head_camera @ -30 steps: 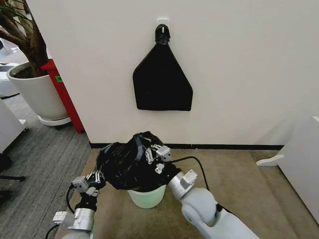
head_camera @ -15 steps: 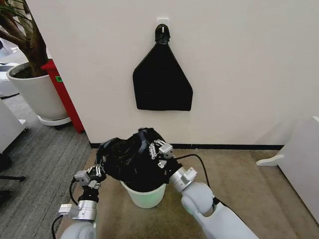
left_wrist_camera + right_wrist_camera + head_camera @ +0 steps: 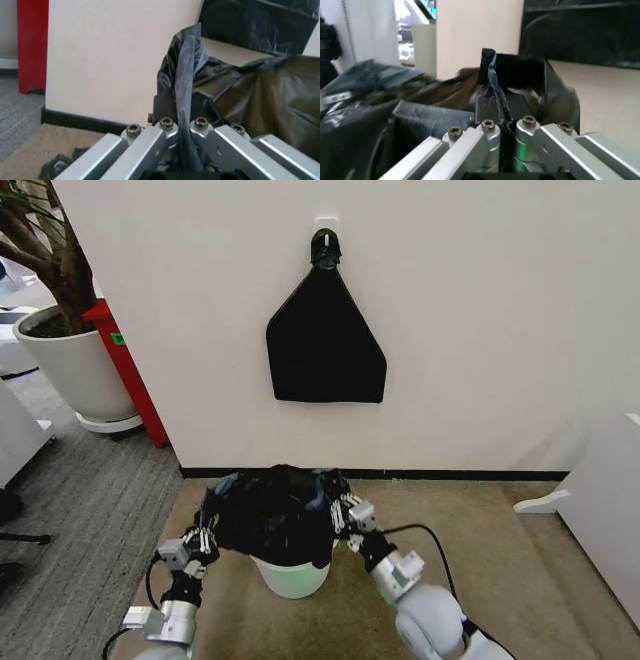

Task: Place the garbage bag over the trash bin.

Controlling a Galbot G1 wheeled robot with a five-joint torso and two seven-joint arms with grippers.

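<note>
Garbage bag (image 3: 275, 513) is held above the mouth of the trash bin (image 3: 291, 575), stretched wide between two grippers, with the bin's cream-white lower half showing beneath the crinkly black plastic. On the left, the left gripper (image 3: 203, 538) pinches the bag's edge; from its wrist camera the fingers (image 3: 165, 131) are pressed together on a narrow gathered strip of plastic (image 3: 184, 75) that stands up between them. On the right, the right gripper (image 3: 350, 513) does the same at the opposite edge (its fingers (image 3: 487, 129) closed tight on a thin fold of the bag (image 3: 490, 71)). I count one bag, one bin and two grippers, one on each side. The bin stands on a tan carpet (image 3: 500, 560) close to a cream wall (image 3: 480, 310), where a flat black triangular sheet (image 3: 325, 345) hangs from a hook (image 3: 325, 248). Far left stand a large white plant pot (image 3: 70, 365) and a red panel (image 3: 128, 370).
</note>
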